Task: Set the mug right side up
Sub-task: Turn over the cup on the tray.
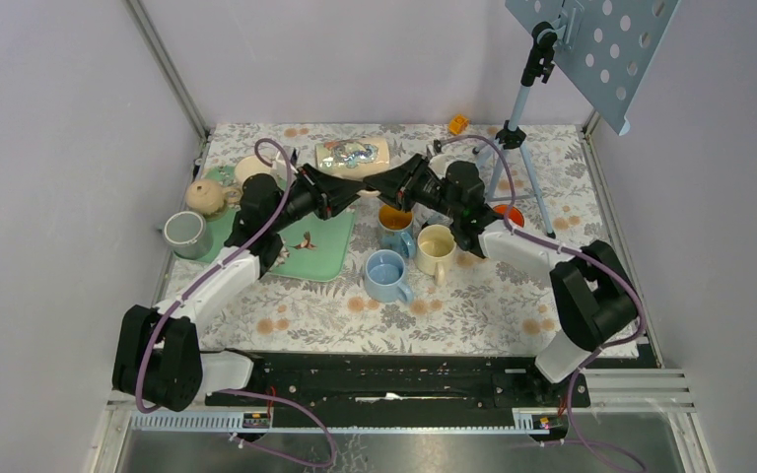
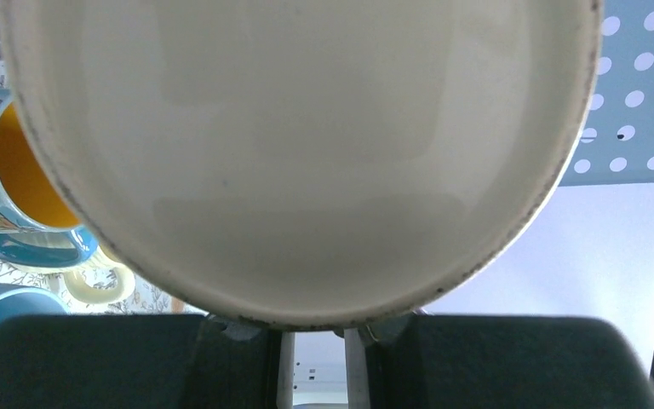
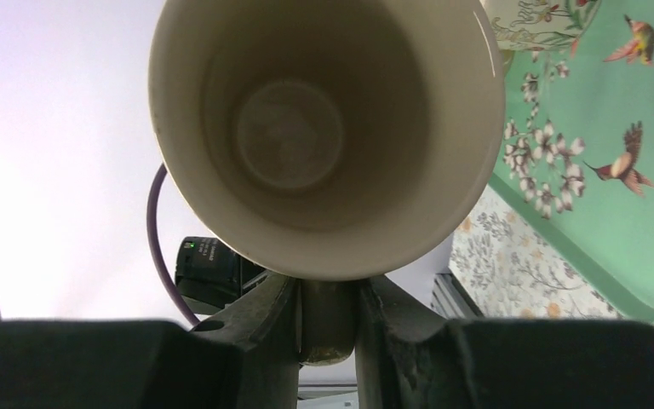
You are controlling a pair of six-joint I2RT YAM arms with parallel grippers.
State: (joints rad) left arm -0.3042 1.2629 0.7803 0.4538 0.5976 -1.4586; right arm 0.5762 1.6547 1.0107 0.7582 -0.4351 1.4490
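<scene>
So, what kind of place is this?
Likely a robotics lab test cell: two robot arms bolted at the table edge, plain enclosure walls, and a tripod holding a perforated panel.

**Q:** Carrying surface?
**A:** One table (image 1: 473,305), covered in a pale cloth with a floral print.

**Q:** Left side?
**A:** One grey metal cup (image 1: 186,235), upright, near the left edge. One mint-green rectangular tray with bird motifs (image 1: 330,251) lies flat to its right.

**Q:** Centre?
**A:** Three upright mugs clustered just right of the tray: a light-blue ceramic mug (image 1: 384,274) nearest, a pale-yellow mug (image 1: 435,246) just beside it, and a butterfly-print mug with an orange interior (image 1: 392,219) behind them.

**Q:** Far edge?
**A:** One cream mug with a colourful print, lying on its side; one small orange object (image 1: 458,124), kind unclear; one black-and-silver tripod stand (image 1: 513,148) at far right.

**Q:** Remainder?
**A:** One red-orange round item (image 1: 509,211) by the tripod, partly hidden.
</scene>
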